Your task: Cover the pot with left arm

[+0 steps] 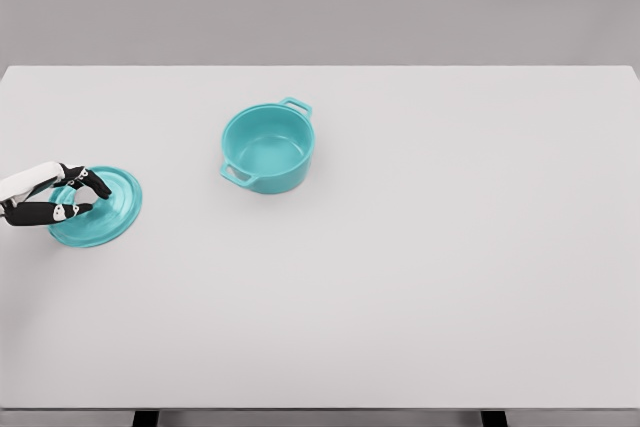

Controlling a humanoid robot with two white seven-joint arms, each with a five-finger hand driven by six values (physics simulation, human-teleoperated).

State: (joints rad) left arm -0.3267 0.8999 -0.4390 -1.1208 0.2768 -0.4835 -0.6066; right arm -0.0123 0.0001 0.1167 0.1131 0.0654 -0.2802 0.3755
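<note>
Left hand: We see our left hand come in from the left edge. Its dark fingers are curled over the near side of the lid. They look pinched around the middle of the lid, but the knob is hidden, so we cannot tell if we really hold it.
Right hand: We cannot see it at all.
Table: The big white table holds the pot and the lid.
Pot: The teal pot sits open and upright, up and to the right of the lid, well apart from it. It has two small handles and nothing inside.
Lid: The teal lid looks a bit tilted on the table, near the left edge.
What could go wrong: We think the lid could slip out if our pinch is weak. It could also bump the pot rim and push the pot, or land crooked if we come in too low.
Writing: We see no words or labels anywhere.
</note>
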